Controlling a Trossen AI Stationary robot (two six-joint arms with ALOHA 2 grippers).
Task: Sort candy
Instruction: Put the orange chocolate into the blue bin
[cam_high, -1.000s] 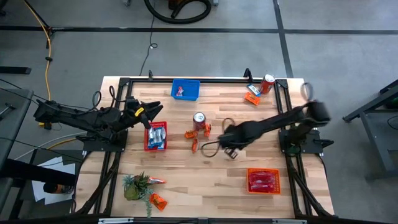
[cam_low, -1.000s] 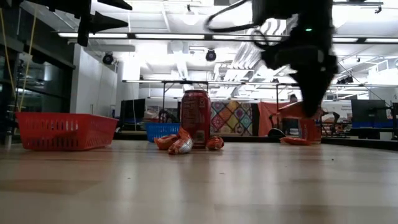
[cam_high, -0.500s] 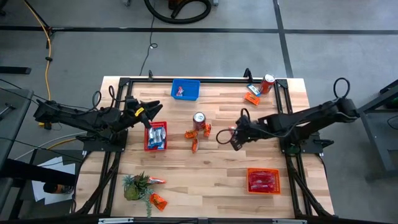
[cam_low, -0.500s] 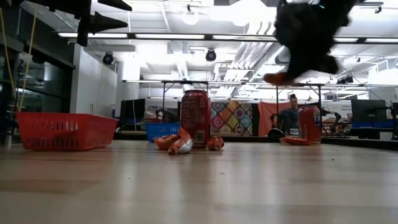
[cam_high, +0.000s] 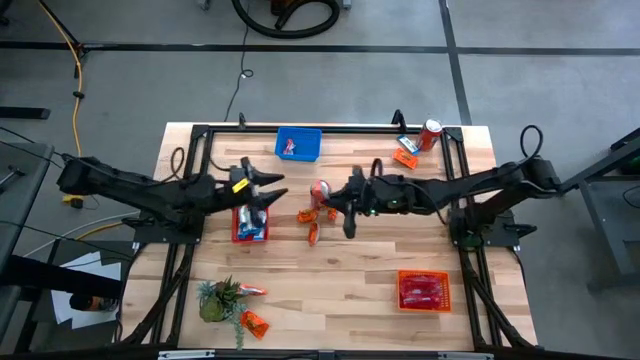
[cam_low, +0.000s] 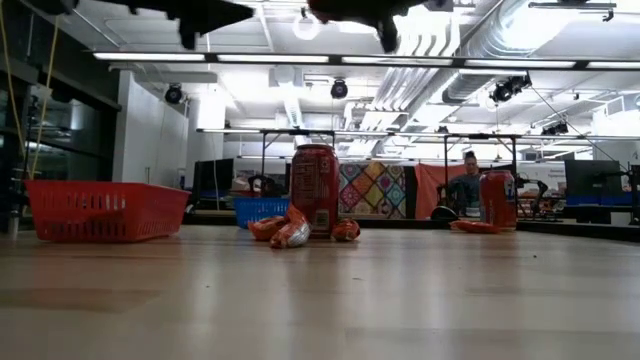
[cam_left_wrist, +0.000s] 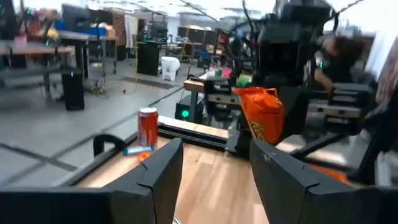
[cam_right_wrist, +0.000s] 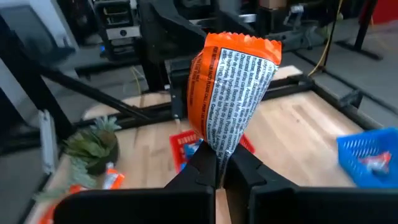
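- Right now the right hand (cam_right_wrist: 217, 163) is pinching an orange packet (cam_right_wrist: 235, 87) by its lower edge, fingers closed tight on it, so the packet is standing up clear of the worktop (cam_high: 340, 280) while being carried.
- It is hanging over the middle of the worktop, just beside the can (cam_high: 320, 192), probably on its way to whichever basket takes the orange ones.
- The left hand (cam_high: 268, 192) is hovering above the red basket (cam_high: 251, 219), fingers spread apart and holding nothing, pointing towards the right hand; I would guess it is waiting there for a handover or for its own next pick.
- More orange candy (cam_high: 312, 225) is lying loose around the can, touching it in places, so the can is getting in the way of a clean grab there.
- Further off: a blue basket (cam_high: 299, 145) at the far edge, an orange basket (cam_high: 424, 291) at the near right, a second can (cam_high: 430, 133) with a packet beside it, and a plant (cam_high: 218, 299) with packets tucked against it.
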